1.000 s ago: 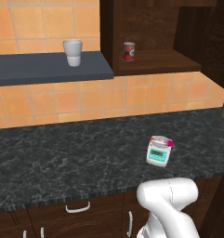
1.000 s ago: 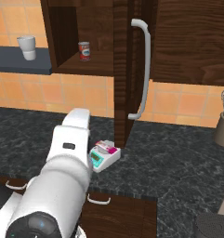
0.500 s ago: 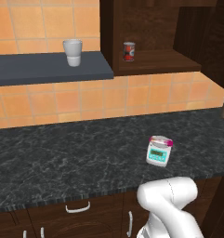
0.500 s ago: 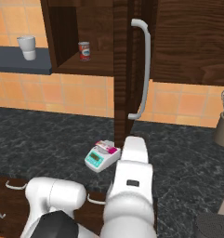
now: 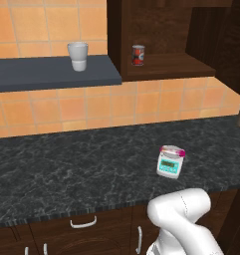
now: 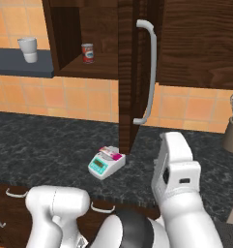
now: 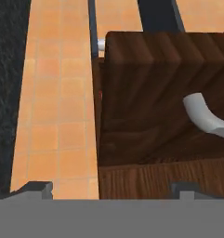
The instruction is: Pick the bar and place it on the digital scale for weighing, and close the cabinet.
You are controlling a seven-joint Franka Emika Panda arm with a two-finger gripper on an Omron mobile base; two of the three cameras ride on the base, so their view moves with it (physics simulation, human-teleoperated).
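bar (image 5: 172,150) on digital scale (image 5: 170,163) | cabinet (image 5: 161,35) open | can (image 5: 138,55) inside

Bar (image 6: 111,153): pink/white packet, lies flat on top plate of digital scale (image 6: 106,163). Scale: teal-and-white, display facing front, sits on dark countertop just beside cabinet door's lower edge. Cabinet (image 6: 137,72): dark brown wood, door swung open, edge-on in right base view, w/ long vertical silver handle.

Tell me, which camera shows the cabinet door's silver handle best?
The right base view: the whole handle stands on the open cabinet door. The hand view catches just one curved end. In the left base view I can't make it out.
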